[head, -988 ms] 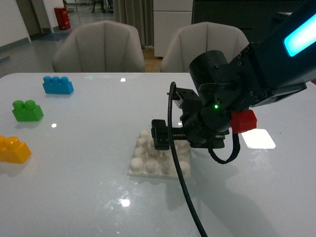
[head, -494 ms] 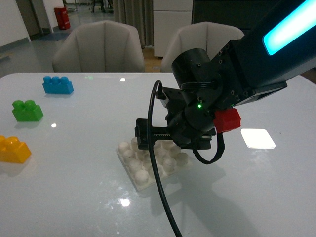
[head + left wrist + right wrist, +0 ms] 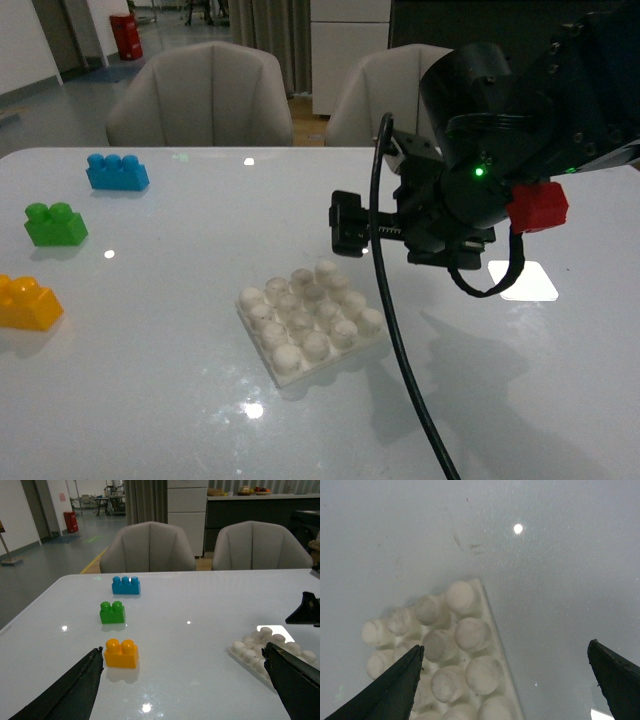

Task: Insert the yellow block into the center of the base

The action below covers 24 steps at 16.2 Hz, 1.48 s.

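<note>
The yellow block (image 3: 28, 303) sits on the white table at the far left, alone; it also shows in the left wrist view (image 3: 121, 653). The white studded base (image 3: 310, 320) lies turned diagonally at mid-table, bare of bricks. My right gripper (image 3: 505, 680) is open and empty, hovering above the base's edge (image 3: 492, 630). Its wrist (image 3: 450, 200) hangs above and to the right of the base. My left gripper (image 3: 185, 680) is open and empty above the table, between the yellow block and the base (image 3: 270, 652); it is out of the front view.
A green two-stud brick (image 3: 55, 225) and a blue three-stud brick (image 3: 117, 172) sit at the far left behind the yellow block. A bright white patch (image 3: 523, 281) lies right of the base. A black cable (image 3: 400, 350) hangs from the right arm. Two chairs stand beyond the table.
The base was pushed left and turned diagonal under the right gripper. The right gripper then rose and moved right, off the base. The bricks have not moved.
</note>
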Motion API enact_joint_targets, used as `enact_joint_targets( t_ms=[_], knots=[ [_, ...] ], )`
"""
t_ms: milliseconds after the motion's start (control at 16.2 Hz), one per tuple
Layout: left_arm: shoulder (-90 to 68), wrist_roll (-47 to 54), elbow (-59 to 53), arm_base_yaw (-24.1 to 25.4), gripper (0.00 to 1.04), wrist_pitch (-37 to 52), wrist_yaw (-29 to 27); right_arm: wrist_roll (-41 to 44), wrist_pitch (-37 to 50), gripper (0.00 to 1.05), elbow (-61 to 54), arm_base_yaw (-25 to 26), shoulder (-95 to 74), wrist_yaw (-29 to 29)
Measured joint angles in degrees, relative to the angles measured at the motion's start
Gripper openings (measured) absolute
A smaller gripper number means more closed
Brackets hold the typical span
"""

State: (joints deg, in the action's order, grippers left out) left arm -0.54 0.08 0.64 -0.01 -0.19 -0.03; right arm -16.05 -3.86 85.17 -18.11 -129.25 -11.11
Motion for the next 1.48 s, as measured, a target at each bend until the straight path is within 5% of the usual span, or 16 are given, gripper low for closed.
enact_joint_targets(
  t_ms=[309,432,679,864,988,1235,1481],
  knots=[
    [0.0,0.0,0.0,0.0,0.98,0.0,0.0,-5.0,8.4,0.98,-8.5,4.3,9.2,2.2],
    [0.0,0.0,0.0,0.0,0.98,0.0,0.0,-8.5,21.0,0.98,-32.6,16.3,45.0,7.3],
    [0.0,0.0,0.0,0.0,0.98,0.0,0.0,-9.3,21.2,0.97,-43.6,16.0,63.5,11.1],
    [0.0,0.0,0.0,0.0,0.98,0.0,0.0,8.2,26.4,0.64,-57.4,12.7,79.4,16.3],
    [0.0,0.0,0.0,0.0,0.98,0.0,0.0,12.4,27.0,0.48,-63.9,9.5,85.2,19.4],
    [0.0,0.0,0.0,0.0,0.98,0.0,0.0,15.1,28.1,0.07,-72.0,11.9,91.7,17.7],
    [0.0,0.0,0.0,0.0,0.98,0.0,-0.1,15.7,27.4,0.02,-76.8,18.4,97.3,11.9]
  ],
)
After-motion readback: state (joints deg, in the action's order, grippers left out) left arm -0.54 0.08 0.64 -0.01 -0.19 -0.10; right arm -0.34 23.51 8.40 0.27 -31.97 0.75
